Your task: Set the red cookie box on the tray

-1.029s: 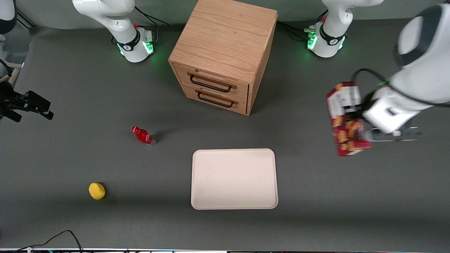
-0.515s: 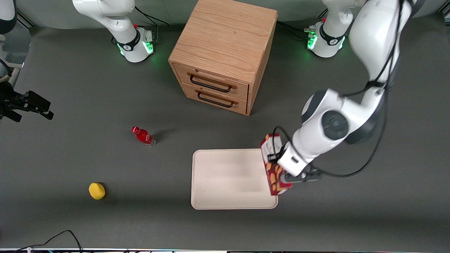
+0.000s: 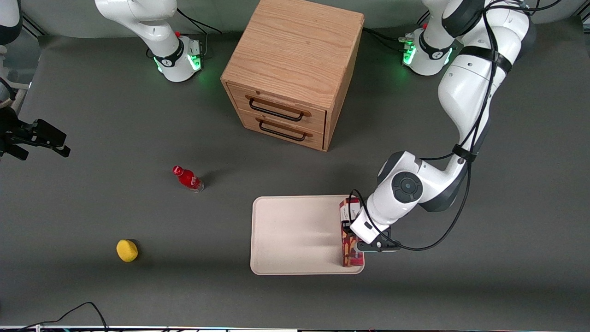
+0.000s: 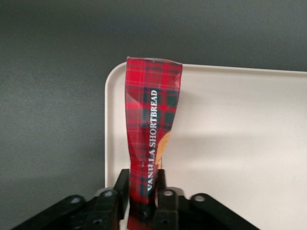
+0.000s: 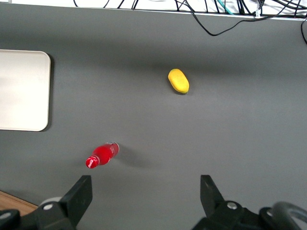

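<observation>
The gripper is clamping the red cookie box between its fingers, holding it along the tray edge toward the working arm's end

— What else sits on the grey table?
— A wooden drawer cabinet with two black-handled drawers, both closed.
— Anything smaller?
— A small red bottle, nearer the front camera than the cabinet, toward the parked arm's end. A yellow lemon-like object lies nearer the camera still, well apart from the bottle. Black cables trail along the table's near edge.
</observation>
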Action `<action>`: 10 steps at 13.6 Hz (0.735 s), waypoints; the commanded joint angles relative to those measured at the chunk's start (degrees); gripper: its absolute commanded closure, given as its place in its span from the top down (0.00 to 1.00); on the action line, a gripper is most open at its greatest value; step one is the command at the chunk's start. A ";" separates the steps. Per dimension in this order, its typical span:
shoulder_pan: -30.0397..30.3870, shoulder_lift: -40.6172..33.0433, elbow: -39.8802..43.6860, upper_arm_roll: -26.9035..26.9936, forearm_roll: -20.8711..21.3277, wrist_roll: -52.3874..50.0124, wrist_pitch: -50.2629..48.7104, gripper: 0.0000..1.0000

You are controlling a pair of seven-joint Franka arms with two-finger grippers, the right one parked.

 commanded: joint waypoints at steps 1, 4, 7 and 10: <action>0.65 -5.51 -0.08 -0.14 0.61 -1.34 -11.43 1.00; 1.88 -17.36 -0.25 1.60 -6.74 0.41 -28.32 1.00; 1.89 -28.97 -0.08 11.33 -17.37 12.68 -41.16 1.00; 1.71 -38.56 -0.25 22.15 -21.36 30.86 -55.05 1.00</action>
